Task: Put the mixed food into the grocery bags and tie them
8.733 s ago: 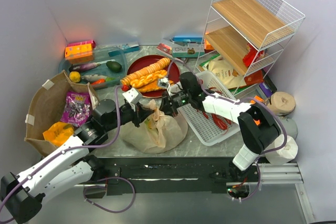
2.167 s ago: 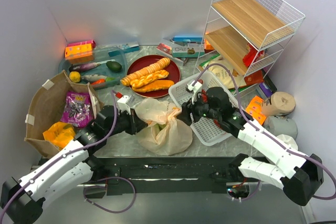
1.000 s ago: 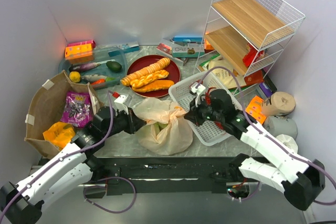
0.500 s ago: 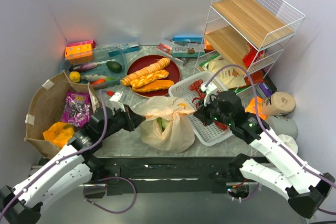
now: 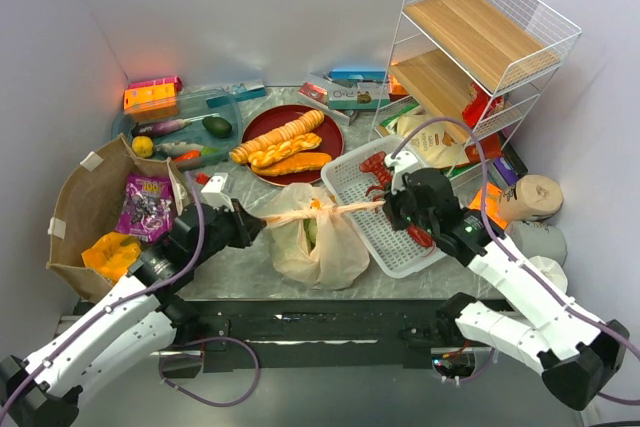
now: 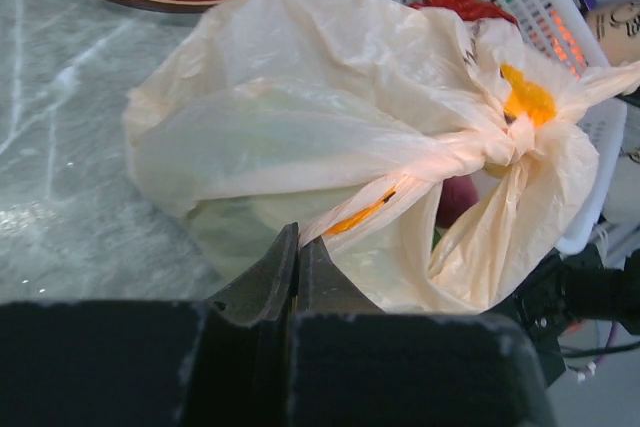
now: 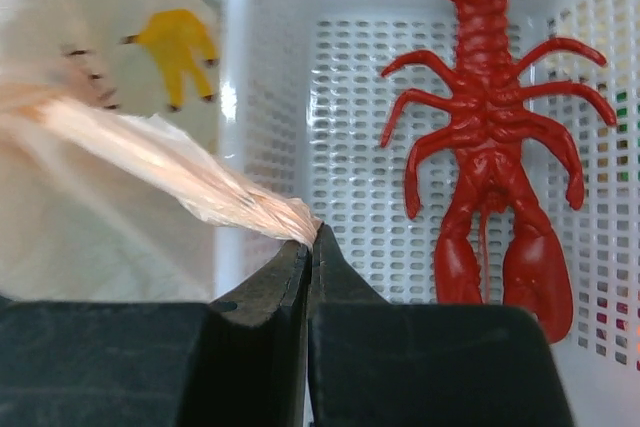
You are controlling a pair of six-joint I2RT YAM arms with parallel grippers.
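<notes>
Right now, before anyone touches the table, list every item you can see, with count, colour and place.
plastic bag: one, tan, knotted, table centre
paper bag: one, brown, left edge
snack packets: two, purple and orange, inside the paper bag
plate: one, red, behind the plastic bag
bread loaves: three, golden, on the plate
tub: one, clear, back left
boxes: several, mixed colours, back wall
basket: one, white, right of the plastic bag
lobster: one, red, in the basket
wire rack: one, white, wooden shelves, back right
left pincer: one, black, shut on the plastic bag's left end
right pincer: one, black, shut on its right end
</notes>
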